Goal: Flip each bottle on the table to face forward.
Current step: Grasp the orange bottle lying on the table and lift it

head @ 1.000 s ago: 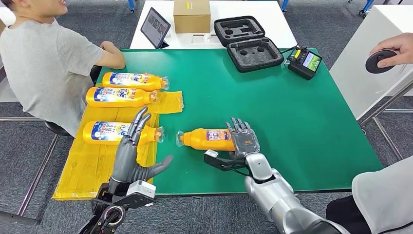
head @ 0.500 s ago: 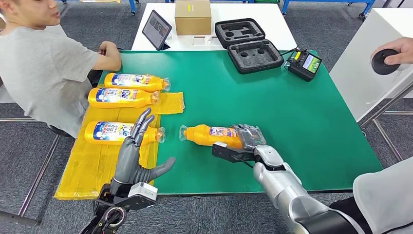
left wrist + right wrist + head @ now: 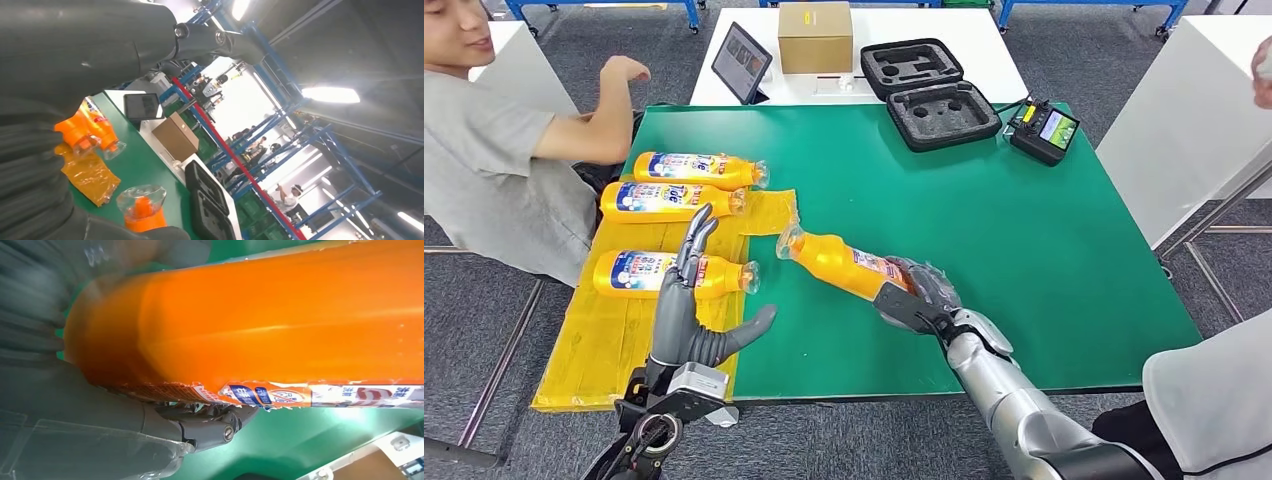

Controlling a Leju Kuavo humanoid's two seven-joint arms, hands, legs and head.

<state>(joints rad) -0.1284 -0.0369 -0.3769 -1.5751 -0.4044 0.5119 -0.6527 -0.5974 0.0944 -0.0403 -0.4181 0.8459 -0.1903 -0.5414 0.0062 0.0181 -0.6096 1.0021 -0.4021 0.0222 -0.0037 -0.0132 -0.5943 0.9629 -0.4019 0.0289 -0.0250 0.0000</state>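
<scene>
Orange bottles (image 3: pixel 682 168) bearing blue, white and red labels; yellow plastic sheet (image 3: pixel 614 330); green table (image 3: pixel 1024 250); black foam case (image 3: pixel 932 80); brown cardboard box (image 3: pixel 815 36); silver right arm (image 3: pixel 1014 400).

A: Where does the head view look from?
B: From high up, forward and down over the green table (image 3: pixel 1044 240).
A: And the wrist views?
B: Both tilted; the right sits tight against the orange bottle (image 3: pixel 260 325), the left looks along the same table (image 3: pixel 140 160).
</scene>
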